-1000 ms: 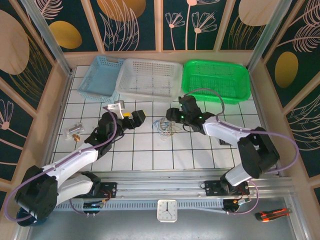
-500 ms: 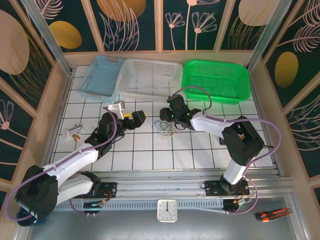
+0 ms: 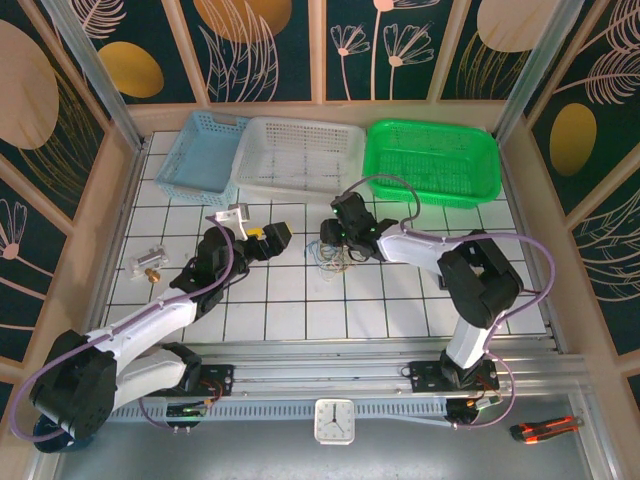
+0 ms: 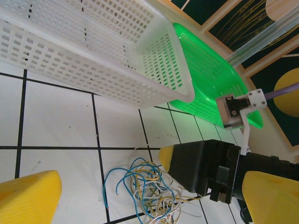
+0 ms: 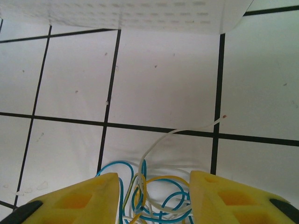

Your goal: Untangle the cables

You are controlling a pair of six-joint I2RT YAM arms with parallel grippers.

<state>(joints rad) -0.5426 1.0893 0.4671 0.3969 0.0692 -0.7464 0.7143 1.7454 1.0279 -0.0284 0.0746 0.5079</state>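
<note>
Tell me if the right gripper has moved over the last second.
Yes. Seen from above, the right gripper shifted left, away from the green plastic basket, onto the tangle of thin coloured cables.

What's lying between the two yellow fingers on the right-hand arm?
Blue, yellowish and whitish strands of the cables lie between the open fingers of the right gripper; the right wrist view shows it.

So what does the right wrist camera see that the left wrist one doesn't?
Right wrist: the right gripper close up, fingers either side of the cables, one whitish strand crossing a black line. Left wrist: the green basket, and that gripper's black body from outside. Both: the cables, the white basket, the tiled table.
</note>
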